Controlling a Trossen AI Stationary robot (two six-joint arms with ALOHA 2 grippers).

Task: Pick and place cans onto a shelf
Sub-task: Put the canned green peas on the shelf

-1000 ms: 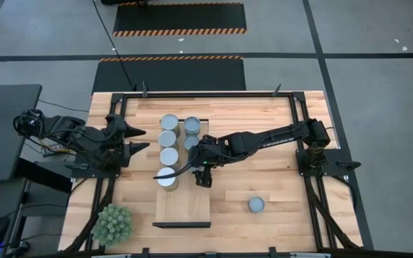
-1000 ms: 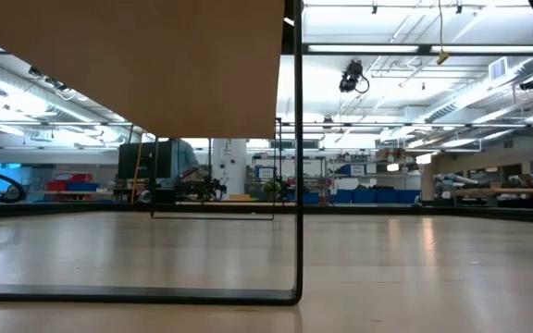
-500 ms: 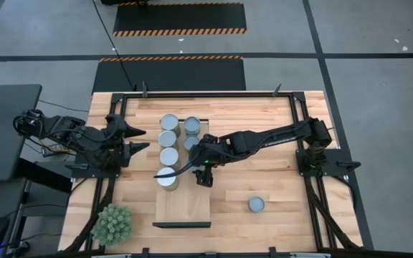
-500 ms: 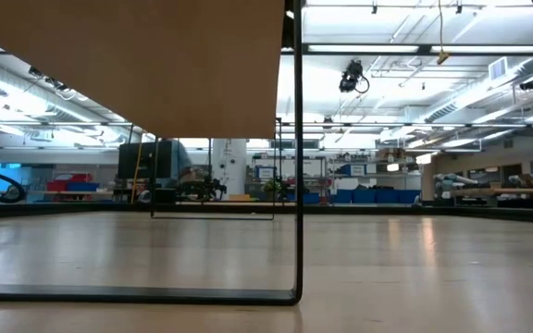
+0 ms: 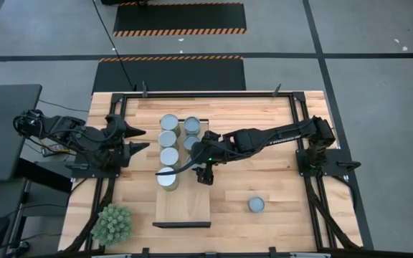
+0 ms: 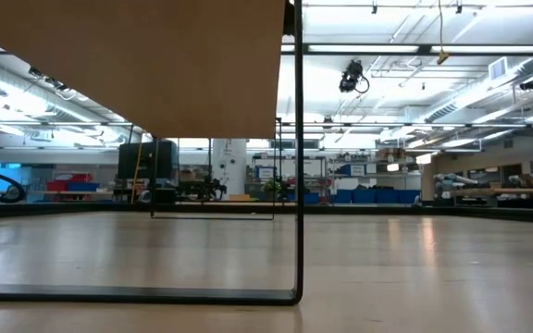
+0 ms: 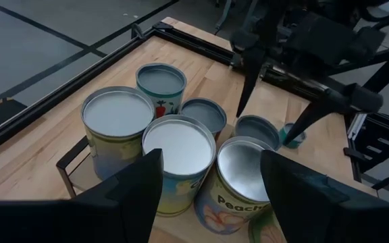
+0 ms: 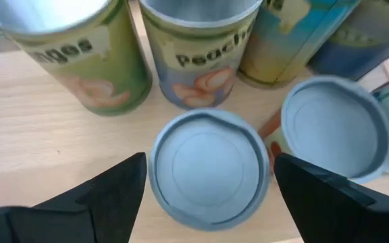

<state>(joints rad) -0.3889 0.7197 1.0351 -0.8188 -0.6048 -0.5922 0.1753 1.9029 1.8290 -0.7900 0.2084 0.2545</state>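
Several cans stand upright in two rows on the far half of the pale wooden shelf (image 5: 185,208). Tall cans (image 5: 168,155) make up the left row. My right gripper (image 5: 205,175) is open above the shelf, fingers pointing down. It stands on either side of a short blue-grey-topped can (image 8: 208,165) without visibly touching it. A second short can (image 8: 333,128) stands beside that one. One more can (image 5: 256,205) stands alone on the tabletop to the right. My left gripper (image 5: 143,139) waits open at the shelf's left, facing the cans (image 7: 179,145).
A spiky green plant (image 5: 113,223) stands at the table's near left corner. The near half of the shelf is bare board. Black frame rails (image 5: 300,143) run along the table's sides. The low view shows the shelf's underside (image 6: 128,65) and its thin dark leg (image 6: 299,166).
My right arm's forearm has shifted slightly, while its gripper stays over the same short can on the shelf. The cans have kept their places.
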